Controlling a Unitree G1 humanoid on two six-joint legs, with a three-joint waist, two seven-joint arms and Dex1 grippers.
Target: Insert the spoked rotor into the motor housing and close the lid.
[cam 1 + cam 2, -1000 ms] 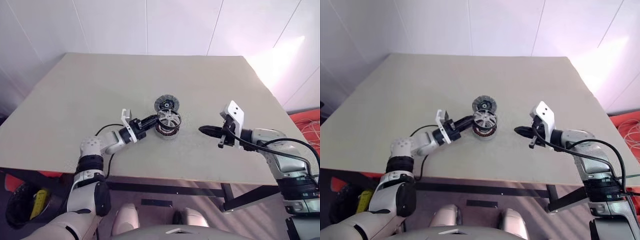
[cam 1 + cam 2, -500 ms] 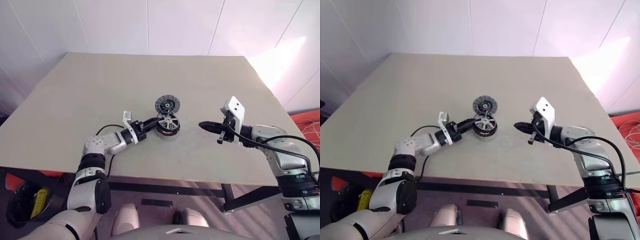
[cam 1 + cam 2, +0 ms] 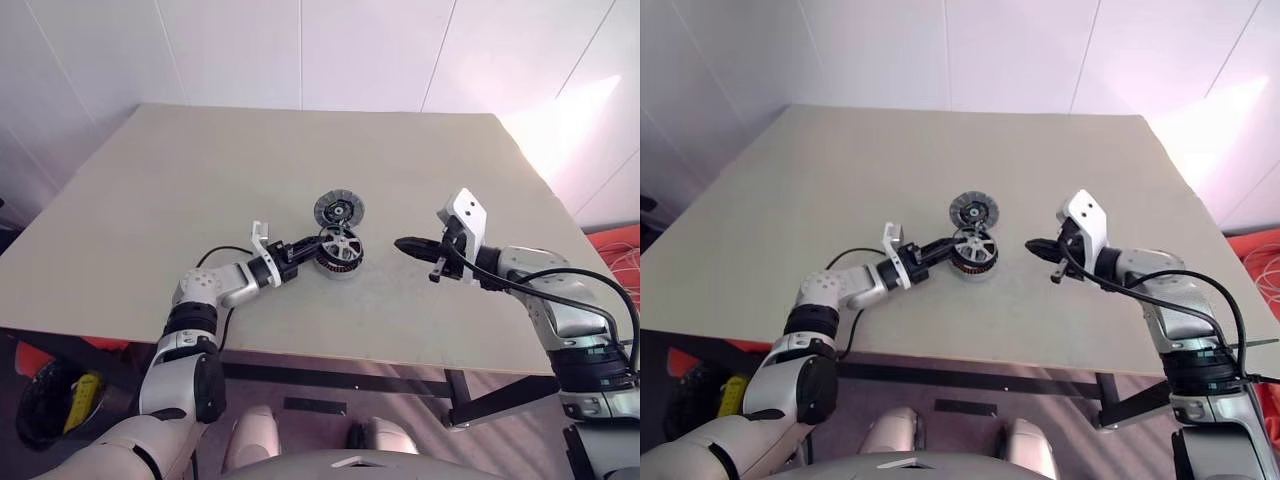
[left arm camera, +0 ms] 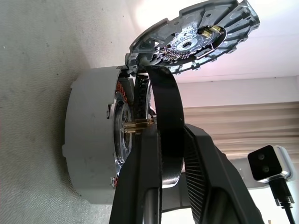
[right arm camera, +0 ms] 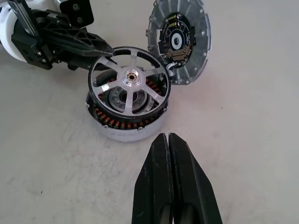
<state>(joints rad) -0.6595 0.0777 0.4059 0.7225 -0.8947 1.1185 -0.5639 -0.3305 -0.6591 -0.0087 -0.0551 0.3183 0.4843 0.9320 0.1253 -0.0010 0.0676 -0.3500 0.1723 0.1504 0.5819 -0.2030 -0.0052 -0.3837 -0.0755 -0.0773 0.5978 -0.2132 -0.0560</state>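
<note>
The motor housing (image 5: 122,131), a grey cup with copper windings, stands on the table's middle with its mouth up. The lid (image 5: 180,42) is swung open behind it, ribbed inner face showing, joined at the rim. The spoked rotor (image 5: 130,76), a shiny silver wheel, sits right over the housing's mouth, slightly off-centre, with windings visible under its near edge. My left gripper (image 3: 318,241) reaches in level from the left and is shut on the rotor's rim. My right gripper (image 5: 168,139) hovers to the right of the housing, shut on nothing, a short way off.
The beige table (image 3: 200,170) is bare around the motor. Its front edge (image 3: 330,355) runs close under both arms. White walls stand behind the table.
My left gripper has lowered the rotor from a raised, tilted pose down to the housing's mouth. The right gripper has stayed about where it was.
</note>
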